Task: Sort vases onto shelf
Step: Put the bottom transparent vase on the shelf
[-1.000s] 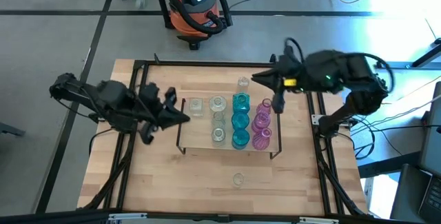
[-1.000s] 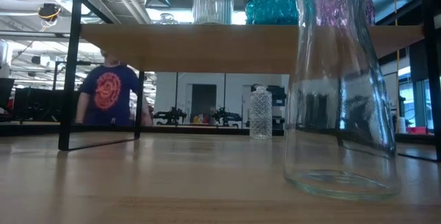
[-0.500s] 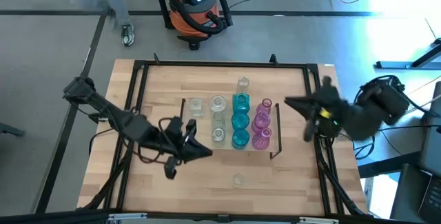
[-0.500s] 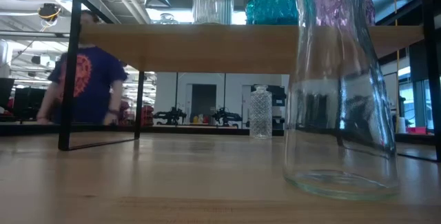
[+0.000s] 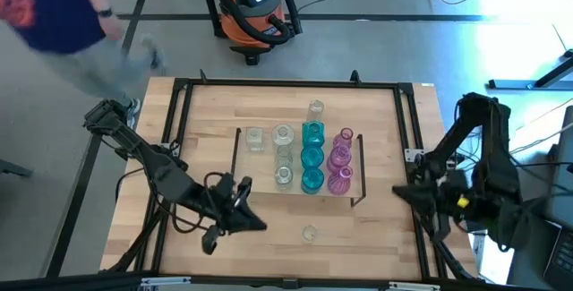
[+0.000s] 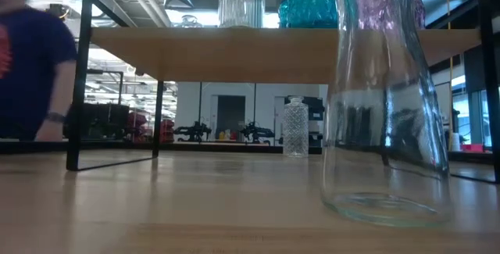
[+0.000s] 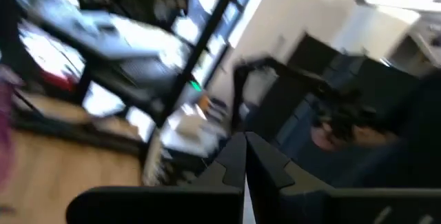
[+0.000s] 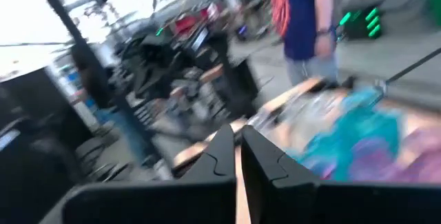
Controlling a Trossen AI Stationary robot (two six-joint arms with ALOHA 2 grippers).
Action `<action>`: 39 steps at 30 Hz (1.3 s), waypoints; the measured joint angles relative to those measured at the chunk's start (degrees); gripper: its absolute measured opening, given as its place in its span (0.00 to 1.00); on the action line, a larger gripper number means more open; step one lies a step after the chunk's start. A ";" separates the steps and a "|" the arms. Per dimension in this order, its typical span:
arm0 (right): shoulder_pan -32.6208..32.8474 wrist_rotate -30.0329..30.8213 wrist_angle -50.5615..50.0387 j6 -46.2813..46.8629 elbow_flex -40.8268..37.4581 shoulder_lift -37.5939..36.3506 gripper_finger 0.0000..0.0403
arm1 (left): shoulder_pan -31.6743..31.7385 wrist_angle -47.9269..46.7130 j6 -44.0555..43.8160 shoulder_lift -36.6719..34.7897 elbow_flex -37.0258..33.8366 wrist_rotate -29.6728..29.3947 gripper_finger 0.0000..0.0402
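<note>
Low light-wood shelf on thin dark wire frame [image 5: 269, 184] sits mid-bench, already loaded; three teal-blue glass vases [image 5: 312, 156] in one column, pink glass vases [image 5: 339, 159] in the column beside, clear glass vases [image 5: 283, 155] in the next column, one squarish clear vase [image 5: 254, 137] at the shelf's left end.

Two vases not on the shelf; tall clear ribbed bottle vase [image 5: 315, 109] standing on the wooden bench [image 5: 376, 228] just behind the shelf, seen small under the board in the low view [image 6: 295, 127]; wide clear carafe-shaped vase [image 5: 309, 233] standing alone on the near part of the bench, well apart from the shelf, large in the low view [image 6: 384, 105].

Left hand [image 5: 252, 222] high over the near-left bench, pointing toward the carafe vase but not touching; fingers pressed together in the left wrist view [image 7: 244, 158], holding nothing.

Right hand [image 5: 403, 192] over the bench's right rail, clear of everything; fingers together in its wrist view [image 8: 238, 151], empty.

Judged mostly done; two clear vases left to place, neither grasped yet; near carafe vase looks like the right arm's next target.

Blurred person in dark blue top [image 5: 45, 9] passing beyond the far-left corner.
</note>
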 joint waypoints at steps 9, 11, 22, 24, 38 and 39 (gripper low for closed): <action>-5.21 -20.89 16.34 0.16 -0.86 10.20 0.00 | -2.09 -13.93 -13.97 0.00 0.00 14.96 0.00; -7.55 -25.78 18.54 0.64 -0.86 13.19 0.00 | -3.73 -15.50 -13.97 0.00 0.00 14.61 0.00; -17.10 -46.09 21.24 10.74 -0.88 28.36 0.04 | -7.71 -27.40 -15.61 0.00 0.00 5.93 0.00; -18.03 -47.38 21.36 10.76 -0.88 29.77 0.10 | -8.04 -27.42 -15.64 0.00 0.00 5.90 0.00; -23.55 -46.43 17.04 10.83 -0.86 35.79 0.78 | -9.94 -27.42 -15.94 0.00 0.00 6.81 0.00; -23.89 -46.80 16.31 11.03 -0.86 35.80 0.80 | -10.16 -27.42 -16.47 0.00 0.00 6.78 0.00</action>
